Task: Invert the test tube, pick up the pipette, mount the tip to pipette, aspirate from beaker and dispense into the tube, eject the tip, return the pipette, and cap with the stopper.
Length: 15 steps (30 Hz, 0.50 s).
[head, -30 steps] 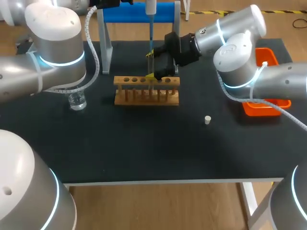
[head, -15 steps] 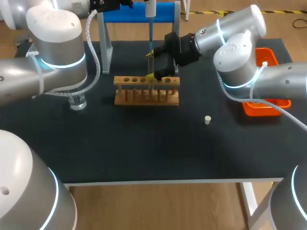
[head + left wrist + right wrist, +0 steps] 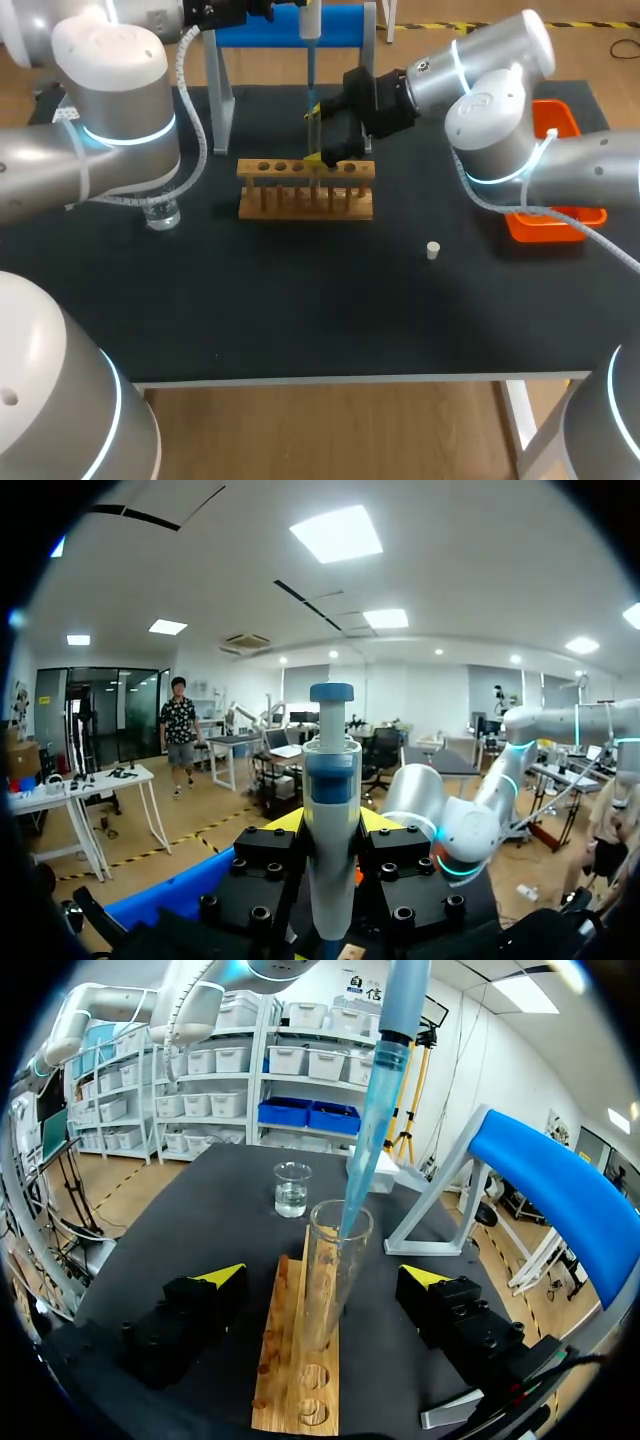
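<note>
Since our left gripper (image 3: 330, 825) is clamped on the pipette (image 3: 331, 810), tip at the mouth of the tube (image 3: 332, 1270) in the rack (image 3: 305, 190), we'd dispense slow and centred. Our right gripper (image 3: 322, 1276) is wide open around the tube.

Black matte table top (image 3: 300, 310).
- Wooden rack (image 3: 275, 1360): under the right gripper (image 3: 322, 1276), running lengthwise between its fingers.
- Beaker (image 3: 292, 1188), clear liquid inside: ahead of the gripper, past the rack's far end, apart from it.
- Blue-topped stand (image 3: 540, 1175) on grey legs: beside one finger.
- Small white stopper (image 3: 433, 250): behind the gripper, on the side away from the stand.
- Orange tray (image 3: 548, 228): farther back, at the table's edge.
</note>
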Motion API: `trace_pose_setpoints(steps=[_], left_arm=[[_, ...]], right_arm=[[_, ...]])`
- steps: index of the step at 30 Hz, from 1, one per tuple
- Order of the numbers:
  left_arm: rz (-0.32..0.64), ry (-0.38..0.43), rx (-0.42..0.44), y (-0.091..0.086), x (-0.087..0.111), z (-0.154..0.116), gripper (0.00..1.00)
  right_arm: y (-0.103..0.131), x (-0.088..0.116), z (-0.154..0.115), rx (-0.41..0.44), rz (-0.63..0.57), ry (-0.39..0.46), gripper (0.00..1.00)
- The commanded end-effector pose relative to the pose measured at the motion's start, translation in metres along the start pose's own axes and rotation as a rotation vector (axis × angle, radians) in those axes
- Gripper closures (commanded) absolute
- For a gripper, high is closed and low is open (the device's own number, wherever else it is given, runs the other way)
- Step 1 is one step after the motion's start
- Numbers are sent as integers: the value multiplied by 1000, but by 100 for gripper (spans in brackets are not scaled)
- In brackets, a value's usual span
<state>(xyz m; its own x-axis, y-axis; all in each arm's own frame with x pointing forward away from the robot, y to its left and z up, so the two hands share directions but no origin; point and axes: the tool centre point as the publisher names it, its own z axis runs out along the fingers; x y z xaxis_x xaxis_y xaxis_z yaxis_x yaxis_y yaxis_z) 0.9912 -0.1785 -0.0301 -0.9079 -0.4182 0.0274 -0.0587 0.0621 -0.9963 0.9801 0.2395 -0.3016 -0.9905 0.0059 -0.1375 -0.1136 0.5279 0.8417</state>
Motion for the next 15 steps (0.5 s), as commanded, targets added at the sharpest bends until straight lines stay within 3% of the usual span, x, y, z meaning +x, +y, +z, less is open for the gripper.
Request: trace_pose_setpoints(steps=[1, 15], left_arm=[[5, -5, 7, 1, 0, -2, 100], [35, 5, 58, -1, 0, -3, 100]], right_arm=[[0, 0, -1, 1, 0, 2, 0], [0, 0, -1, 1, 0, 2, 0]])
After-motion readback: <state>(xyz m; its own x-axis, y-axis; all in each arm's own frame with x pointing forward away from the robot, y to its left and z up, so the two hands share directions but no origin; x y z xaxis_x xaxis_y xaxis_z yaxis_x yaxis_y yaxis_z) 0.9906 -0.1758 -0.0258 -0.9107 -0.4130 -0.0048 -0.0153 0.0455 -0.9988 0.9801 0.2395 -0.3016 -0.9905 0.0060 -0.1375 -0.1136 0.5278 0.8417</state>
